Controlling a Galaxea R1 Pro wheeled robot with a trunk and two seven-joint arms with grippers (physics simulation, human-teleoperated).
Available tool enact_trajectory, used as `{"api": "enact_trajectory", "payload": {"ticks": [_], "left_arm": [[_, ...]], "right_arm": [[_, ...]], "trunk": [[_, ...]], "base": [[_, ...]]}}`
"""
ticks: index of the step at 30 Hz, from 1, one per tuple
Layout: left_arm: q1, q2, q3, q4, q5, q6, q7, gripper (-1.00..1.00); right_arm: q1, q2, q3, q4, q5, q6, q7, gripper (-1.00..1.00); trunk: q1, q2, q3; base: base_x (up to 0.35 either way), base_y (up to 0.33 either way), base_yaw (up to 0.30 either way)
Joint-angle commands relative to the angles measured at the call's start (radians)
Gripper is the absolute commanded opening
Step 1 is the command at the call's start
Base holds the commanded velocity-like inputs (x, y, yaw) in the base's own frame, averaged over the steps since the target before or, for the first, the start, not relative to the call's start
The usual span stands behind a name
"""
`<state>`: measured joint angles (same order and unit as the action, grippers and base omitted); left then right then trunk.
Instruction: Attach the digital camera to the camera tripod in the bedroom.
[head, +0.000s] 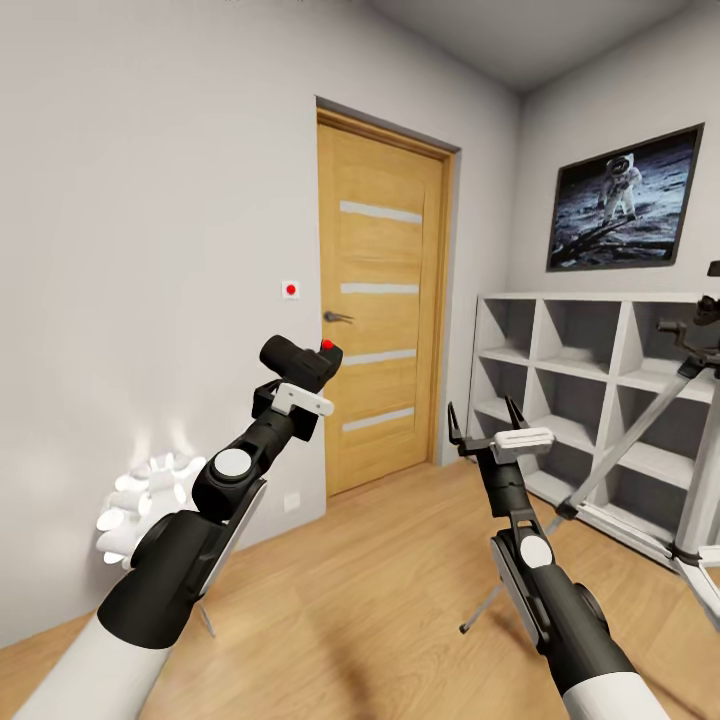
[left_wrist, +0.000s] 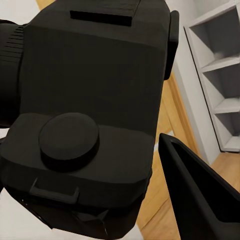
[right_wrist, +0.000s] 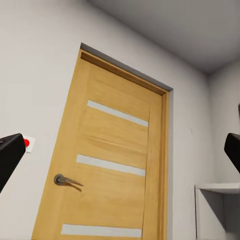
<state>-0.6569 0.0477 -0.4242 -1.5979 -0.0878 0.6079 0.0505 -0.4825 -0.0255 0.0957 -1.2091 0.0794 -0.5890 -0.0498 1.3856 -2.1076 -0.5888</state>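
My left gripper (head: 300, 385) is shut on the digital camera (head: 302, 361), a small black box with a red button, held up in front of the grey wall left of the door. Seen from the left wrist, the camera body (left_wrist: 90, 110) sits close up, with one black finger (left_wrist: 200, 195) beside it. My right gripper (head: 487, 420) stands open and empty near the middle of the head view, its fingertips (right_wrist: 10, 157) showing at the picture's sides. The camera tripod (head: 690, 440) stands at the far right edge, silver legs spread, black head partly cut off.
An oak door (head: 382, 300) with frosted strips is shut straight ahead. Grey cube shelving (head: 570, 390) lines the right wall under a moon-landing picture (head: 625, 200). A white object (head: 145, 500) sits low by the left wall. Light plank floor (head: 380, 590) spreads between.
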Motion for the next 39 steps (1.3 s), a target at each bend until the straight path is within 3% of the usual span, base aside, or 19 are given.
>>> {"api": "enact_trajectory", "payload": {"ticks": [1,7,14,18,22,25,26,29,30,32,33,39], "left_arm": [[-0.001,0.001,-0.003,0.000,-0.010,0.006,0.000,-1.00],[-0.001,-0.001,0.005,0.019,-0.010,0.007,0.000,-1.00],[-0.001,-0.002,0.052,0.062,-0.010,0.006,-0.002,-1.00],[-0.001,-0.003,0.099,0.117,-0.010,0.005,-0.015,-1.00],[-0.001,-0.002,0.159,0.136,-0.009,0.004,-0.074,-1.00],[-0.001,-0.001,0.227,0.143,-0.009,0.004,-0.187,-1.00],[-0.001,-0.001,0.267,0.144,-0.009,0.004,-0.264,-1.00],[-0.001,0.000,0.329,0.145,-0.009,0.004,-0.396,-1.00],[-0.001,-0.001,0.366,0.144,-0.010,0.003,-0.486,-1.00],[-0.001,-0.001,0.393,0.144,-0.010,0.003,-0.569,-1.00],[-0.001,-0.002,0.428,0.143,-0.010,0.003,-0.702,-1.00],[-0.001,-0.004,0.441,0.144,-0.010,0.003,-0.759,-1.00]], "right_arm": [[-0.001,-0.001,0.001,0.000,0.008,-0.002,-0.005,1.00],[-0.001,-0.001,0.001,0.000,0.008,-0.001,-0.005,1.00],[-0.001,-0.001,0.001,0.000,0.008,0.001,-0.005,1.00],[-0.001,-0.001,0.001,0.000,0.008,0.001,-0.005,1.00],[-0.001,-0.001,0.001,0.000,0.008,0.001,-0.005,1.00],[-0.001,-0.001,0.001,0.000,0.008,0.001,-0.005,1.00],[-0.001,-0.001,0.001,0.000,0.008,0.001,-0.005,1.00],[-0.001,-0.001,0.001,0.000,0.008,0.001,-0.005,1.00],[-0.001,-0.001,0.001,0.000,0.008,0.002,-0.005,1.00],[-0.001,-0.001,0.001,0.000,0.008,0.002,-0.005,1.00],[-0.001,-0.001,0.001,0.000,0.008,0.002,-0.005,1.00],[-0.001,-0.001,0.001,0.000,0.008,0.002,-0.005,1.00]], "trunk": [[-0.004,0.007,0.002],[-0.027,0.049,0.021],[-0.054,0.098,0.043],[-0.069,0.126,0.055],[-0.085,0.154,0.068],[-0.096,0.175,0.077],[-0.100,0.182,0.080],[-0.111,0.203,0.090],[-0.115,0.210,0.093],[-0.123,0.224,0.099],[-0.127,0.231,0.102],[-0.150,0.273,0.121]], "base": [[0.000,0.000,0.000],[0.000,0.000,0.000],[0.000,0.000,0.000],[0.000,0.000,0.000],[0.000,0.000,0.000],[0.000,0.000,0.000],[0.000,0.000,0.000],[0.000,0.000,0.000],[0.000,0.000,0.000],[0.000,0.000,0.000],[0.000,0.000,0.000],[0.000,0.000,0.000]]}}
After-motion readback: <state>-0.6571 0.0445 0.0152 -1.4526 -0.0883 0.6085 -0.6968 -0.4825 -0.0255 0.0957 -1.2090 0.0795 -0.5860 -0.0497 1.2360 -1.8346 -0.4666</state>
